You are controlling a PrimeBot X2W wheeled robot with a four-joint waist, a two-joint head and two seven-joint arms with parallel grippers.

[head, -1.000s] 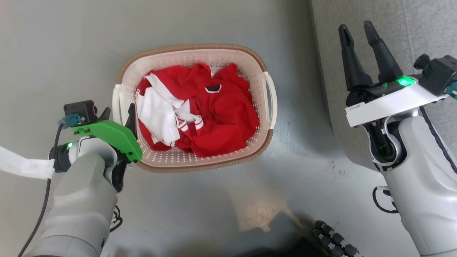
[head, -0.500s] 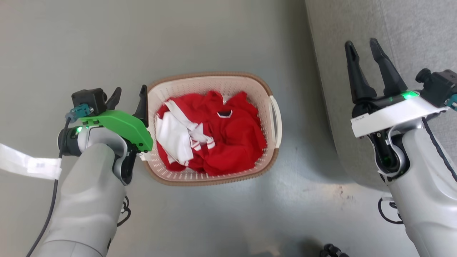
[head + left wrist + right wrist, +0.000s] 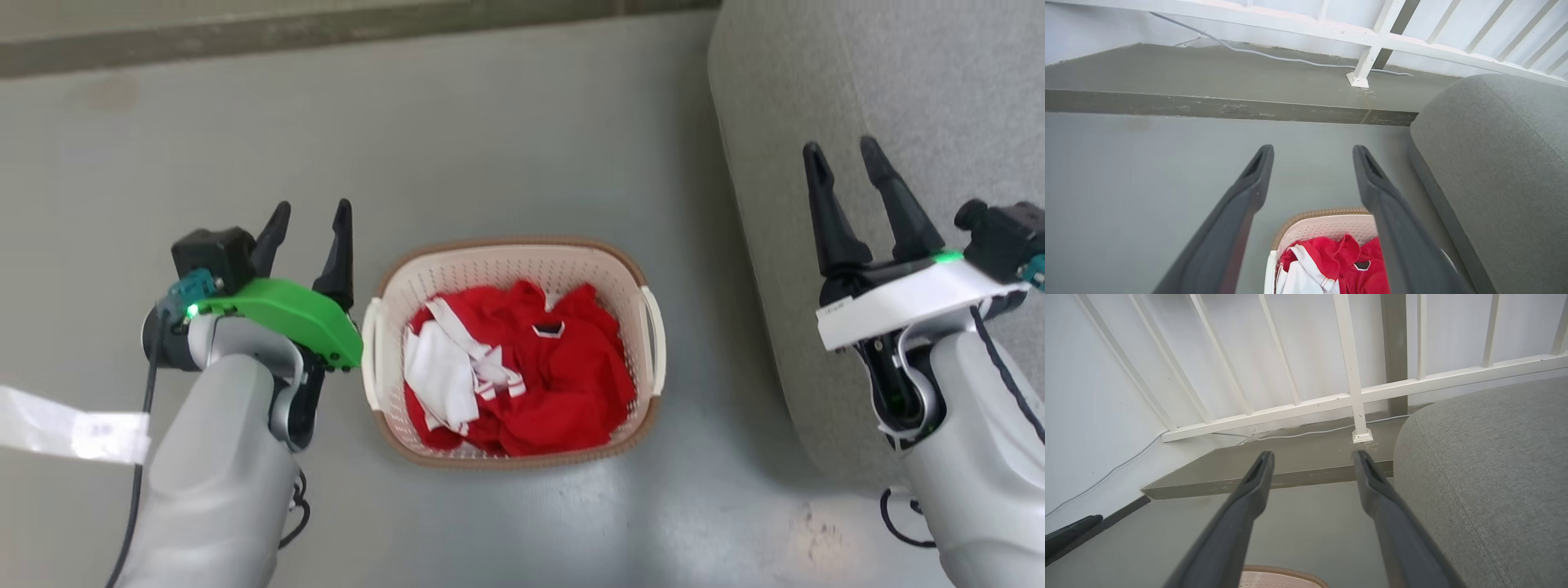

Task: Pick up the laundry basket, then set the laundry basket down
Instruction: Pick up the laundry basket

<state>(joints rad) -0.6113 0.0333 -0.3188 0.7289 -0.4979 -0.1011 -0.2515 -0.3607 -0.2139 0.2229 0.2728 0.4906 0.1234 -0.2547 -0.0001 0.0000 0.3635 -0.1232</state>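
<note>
The laundry basket (image 3: pixel 571 265), cream with a brown rim and white loop handles, stands on the grey floor in the middle of the head view. Red and white clothes (image 3: pixel 522 380) fill it. My left gripper (image 3: pixel 314 220) hangs open just left of the basket's left handle (image 3: pixel 371 351), apart from it, holding nothing. In the left wrist view the basket's far rim (image 3: pixel 1327 213) shows low between the open fingers (image 3: pixel 1237 204). My right gripper (image 3: pixel 841 163) is open and empty, far right over the grey sofa. A sliver of the basket rim (image 3: pixel 1286 573) appears in the right wrist view.
A grey upholstered sofa (image 3: pixel 882 90) fills the right side, close to the basket's right handle (image 3: pixel 655 339). A raised concrete step (image 3: pixel 1208 106) and a white railing (image 3: pixel 1355 396) with a cable along it lie beyond. Bare grey floor (image 3: pixel 490 122) surrounds the basket.
The camera has lifted and pulled back, so the basket appears smaller and lower. My left gripper, earlier at the basket's left rim and handle, now stands clear of it and higher.
</note>
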